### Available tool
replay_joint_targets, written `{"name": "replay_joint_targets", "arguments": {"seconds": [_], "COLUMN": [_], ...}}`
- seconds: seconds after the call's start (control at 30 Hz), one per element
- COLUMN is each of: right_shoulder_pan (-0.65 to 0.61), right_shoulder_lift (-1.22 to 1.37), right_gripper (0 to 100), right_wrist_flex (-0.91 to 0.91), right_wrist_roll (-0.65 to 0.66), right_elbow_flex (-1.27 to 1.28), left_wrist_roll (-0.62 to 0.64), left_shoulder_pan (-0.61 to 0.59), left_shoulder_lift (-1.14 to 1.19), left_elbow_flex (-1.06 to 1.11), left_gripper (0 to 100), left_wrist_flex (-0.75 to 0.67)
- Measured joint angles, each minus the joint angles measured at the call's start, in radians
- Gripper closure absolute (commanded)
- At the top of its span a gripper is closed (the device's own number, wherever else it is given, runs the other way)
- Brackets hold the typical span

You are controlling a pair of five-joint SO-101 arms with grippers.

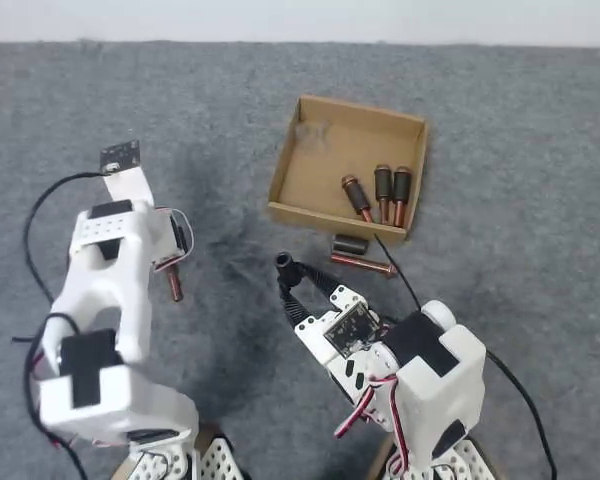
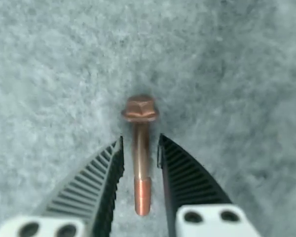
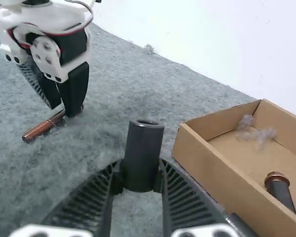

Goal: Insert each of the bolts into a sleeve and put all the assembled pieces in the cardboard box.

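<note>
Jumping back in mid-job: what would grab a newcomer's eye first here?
The right gripper holds a black sleeve upright near the cardboard box. The left gripper straddles a copper bolt lying on the carpet, open either side of its shank. Three assembled pieces lie inside the box, with a loose sleeve and loose bolt just outside it.

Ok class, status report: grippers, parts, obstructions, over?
Left gripper open, straddling bolt on carpet. Right gripper shut on upright sleeve. Three assembled pieces in cardboard box. Nothing between grippers.
</note>
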Motion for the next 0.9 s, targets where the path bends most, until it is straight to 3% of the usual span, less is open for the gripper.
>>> {"name": "replay_joint_targets", "arguments": {"seconds": [0.53, 0.67, 0.9], "right_shoulder_pan": [0.000, 0.000, 0.000], "right_shoulder_lift": [0.000, 0.000, 0.000], "right_gripper": [99.1, 99.1, 99.1], "right_wrist_flex": [0.000, 0.000, 0.000], "right_wrist_roll": [0.000, 0.000, 0.000], "right_elbow_flex": [0.000, 0.000, 0.000], "left_wrist_roll": [0.000, 0.000, 0.003], "left_shoulder_pan": [0.002, 0.002, 0.005], "left_shoulder_lift": [0.178, 0.180, 0.187], "left_elbow_flex": [-0.150, -0.155, -0.163], "left_gripper": [90, 100, 99], "left_wrist_flex": [0.002, 0.002, 0.012]}}
